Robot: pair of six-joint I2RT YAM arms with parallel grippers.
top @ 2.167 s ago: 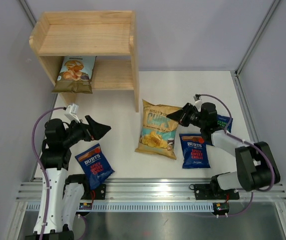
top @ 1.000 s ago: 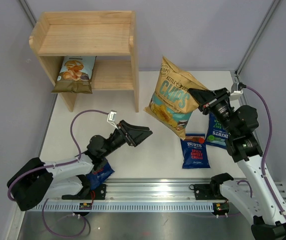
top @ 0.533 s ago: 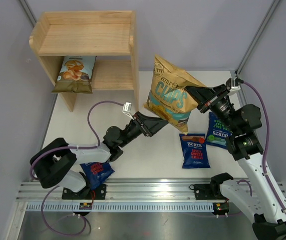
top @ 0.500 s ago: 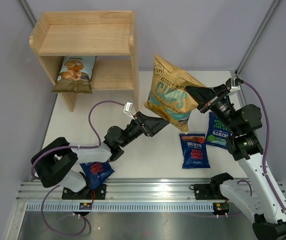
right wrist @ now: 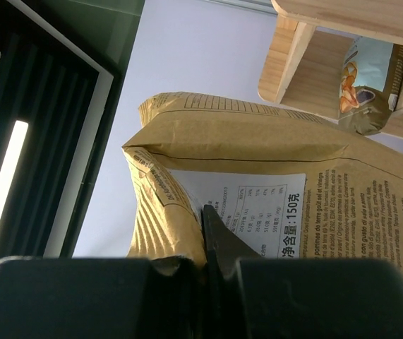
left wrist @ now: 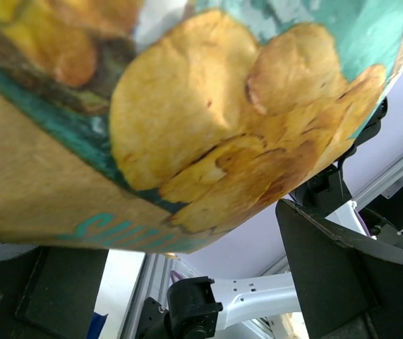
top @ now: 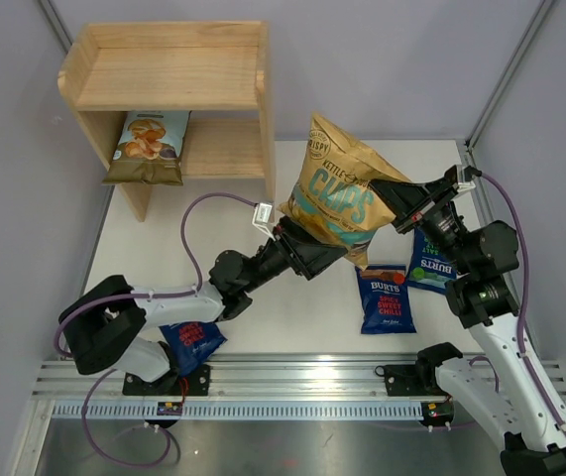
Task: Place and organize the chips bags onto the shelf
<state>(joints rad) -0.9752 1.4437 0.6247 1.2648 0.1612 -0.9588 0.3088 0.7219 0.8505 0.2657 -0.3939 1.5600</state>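
The pine shelf [top: 164, 79] stands well beyond both pairs of jaws. A light-blue bag [top: 147, 147] on its lower tier is the only bag seen shelved so far. The left gripper [top: 324, 256] reaches up with jaws spread wide, and the lower edge of the large yellow bag [top: 347, 188] sits at their mouth, not visibly clamped. The right gripper [top: 390, 198] holds that bag aloft over the table [top: 223, 213], jaws pinched shut on its side seam. Below and behind the right jaws lie a dark-blue Burts bag [top: 384, 297] and a green-lettered bag [top: 431, 263], side by side. A second Burts bag [top: 191, 339] lies far behind the left jaws, by that arm's base. Four bags appear left to shelve. The shelf's right side panel stands between the yellow bag and the tiers.
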